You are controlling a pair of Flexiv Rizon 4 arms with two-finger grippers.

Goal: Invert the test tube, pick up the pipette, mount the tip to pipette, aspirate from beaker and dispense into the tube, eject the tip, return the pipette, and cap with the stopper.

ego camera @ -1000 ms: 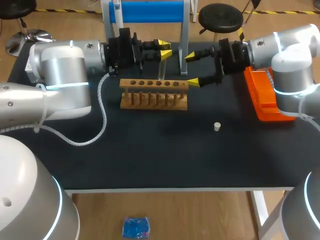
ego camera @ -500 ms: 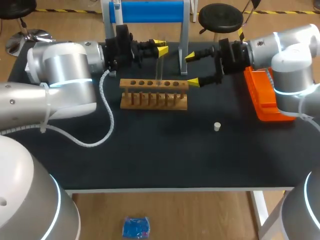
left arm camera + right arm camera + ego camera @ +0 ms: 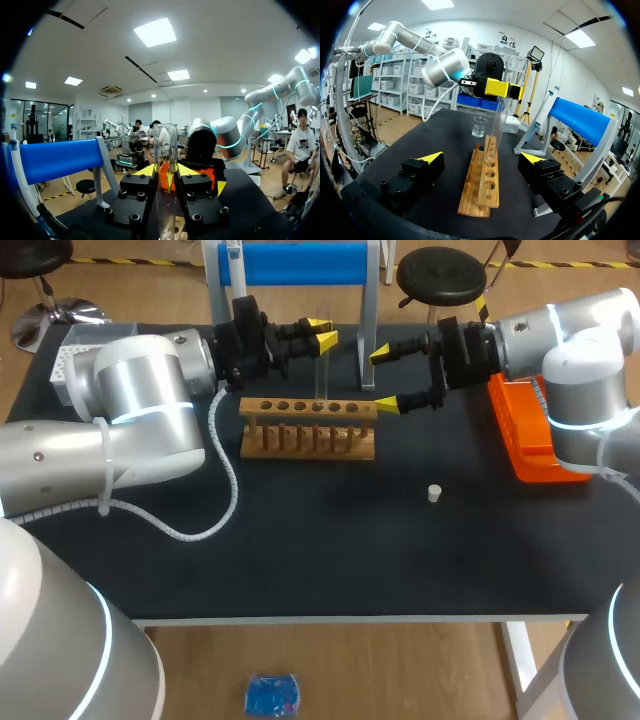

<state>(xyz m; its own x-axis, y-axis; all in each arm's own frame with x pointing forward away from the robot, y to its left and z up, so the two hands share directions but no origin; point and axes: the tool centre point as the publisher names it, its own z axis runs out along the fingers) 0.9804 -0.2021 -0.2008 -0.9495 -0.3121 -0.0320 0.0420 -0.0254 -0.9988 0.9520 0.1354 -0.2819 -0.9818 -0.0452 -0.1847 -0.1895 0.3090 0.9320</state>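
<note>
Fingers of the left gripper (image 3: 318, 337) are clamped on the test tube (image 3: 321, 370), one yellow tip on each side, near the tube's top. The test tube is clear and stands upright in the upper middle of the head view, right over the wooden rack (image 3: 308, 430). In the left wrist view the test tube (image 3: 165, 145) runs straight up between the two fingers of the left gripper (image 3: 166, 172), and both press on it. Its lower end is at the row of holes on top of the rack. I cannot tell if it sits in a hole or just above one.

The right gripper (image 3: 384, 379) comes in from the right side of the head view and hangs just beside the rack's right end. Its fingers are wide apart and hold nothing. In the right wrist view the rack (image 3: 481, 187) lies ahead of the right gripper (image 3: 482, 157), between its spread fingers. A small glass beaker (image 3: 480, 127) stands past the rack's far end.

A little white stopper (image 3: 434, 493) lies alone on the dark worktop (image 3: 300, 550), to the lower right of the rack. An orange tray (image 3: 525, 435) sits at the right edge, and a blue stand (image 3: 290, 262) is at the top middle.
</note>
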